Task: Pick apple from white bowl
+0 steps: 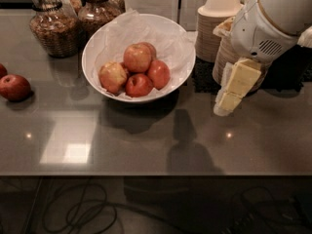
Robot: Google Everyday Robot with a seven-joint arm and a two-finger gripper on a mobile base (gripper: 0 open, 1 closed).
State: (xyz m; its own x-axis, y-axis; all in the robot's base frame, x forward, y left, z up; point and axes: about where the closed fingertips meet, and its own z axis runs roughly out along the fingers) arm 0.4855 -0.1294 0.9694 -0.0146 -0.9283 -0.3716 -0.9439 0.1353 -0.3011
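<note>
The white bowl (pixel 89 71), wide and glossy, lined with crinkled white paper, stands at the back middle of the grey table. It holds several red-yellow apples: one on top (pixel 137 57), a yellower one at the left (pixel 112 76), a red one in front (pixel 139 85) and one at the right (pixel 159 73). My gripper (pixel 230 90), cream-coloured under a white wrist housing, hangs to the right of the bowl, well above the table. It points down and to the left, is clear of the bowl's rim and holds nothing.
A loose red apple (pixel 14 87) lies at the table's left, with another (pixel 2 70) cut by the left edge. Two glass jars (pixel 51 26) (pixel 100 9) stand behind the bowl. Stacks of beige disposable bowls (pixel 219 23) stand behind the gripper. Cables lie on the floor below.
</note>
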